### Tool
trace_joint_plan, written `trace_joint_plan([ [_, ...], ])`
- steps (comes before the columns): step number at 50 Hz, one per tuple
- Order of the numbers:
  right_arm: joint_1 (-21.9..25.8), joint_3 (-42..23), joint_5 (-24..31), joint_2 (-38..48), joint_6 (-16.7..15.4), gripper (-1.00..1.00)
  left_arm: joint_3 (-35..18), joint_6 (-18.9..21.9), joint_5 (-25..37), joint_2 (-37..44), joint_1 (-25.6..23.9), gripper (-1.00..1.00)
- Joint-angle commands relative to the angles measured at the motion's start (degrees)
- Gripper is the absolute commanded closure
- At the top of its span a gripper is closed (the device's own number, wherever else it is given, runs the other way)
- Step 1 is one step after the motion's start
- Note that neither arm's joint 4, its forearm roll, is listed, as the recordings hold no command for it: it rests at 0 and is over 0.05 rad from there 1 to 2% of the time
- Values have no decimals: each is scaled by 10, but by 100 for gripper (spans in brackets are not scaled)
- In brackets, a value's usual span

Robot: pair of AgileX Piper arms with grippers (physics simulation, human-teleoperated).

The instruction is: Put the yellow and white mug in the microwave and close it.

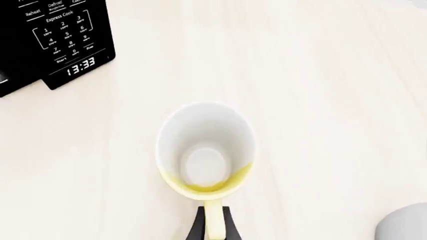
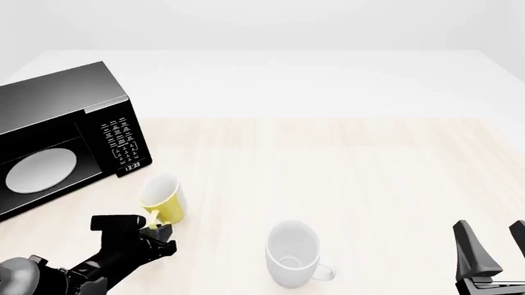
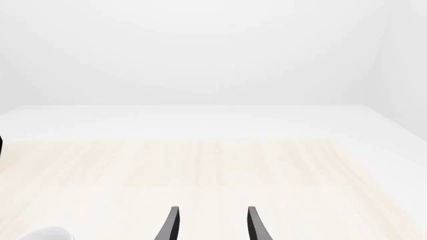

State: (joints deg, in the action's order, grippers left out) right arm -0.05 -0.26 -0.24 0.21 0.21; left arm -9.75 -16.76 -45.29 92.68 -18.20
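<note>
**Left jaws on the yellow mug's handle, just in front of the microwave**

The yellow and white mug [image 2: 163, 200] stands upright on the table [image 2: 345, 166], just in front of the microwave [image 2: 61, 132], close to the keypad corner where the clock display reads 13:33. Its white mouth points up, its yellow loop handle away from the microwave. The left gripper [image 2: 155, 227] has its jaws closed on that handle — the left wrist view looks straight into the mug's white inside, with the handle pinched between two dark fingers [image 1: 229, 227] at the frame edge.

The microwave stands at an angle, and its round white turntable plate [image 2: 39, 171] shows in its front; I cannot tell from these views how the door stands.

The larger white mug [image 2: 294, 254] stands upright on the table, farther from the microwave than the yellow one, with its handle turned away from the microwave.

The right gripper [image 2: 490, 255] waits well apart from the microwave, beyond the white mug — its jaws are parted with nothing between them
</note>
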Motion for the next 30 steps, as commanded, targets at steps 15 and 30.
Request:
trace_joint_plan([
  [15,0,0,0,0,0,-100,30,64,44,-119,36,100],
  [30,0,0,0,0,0,-100,44,90,72,-185,76,100],
])
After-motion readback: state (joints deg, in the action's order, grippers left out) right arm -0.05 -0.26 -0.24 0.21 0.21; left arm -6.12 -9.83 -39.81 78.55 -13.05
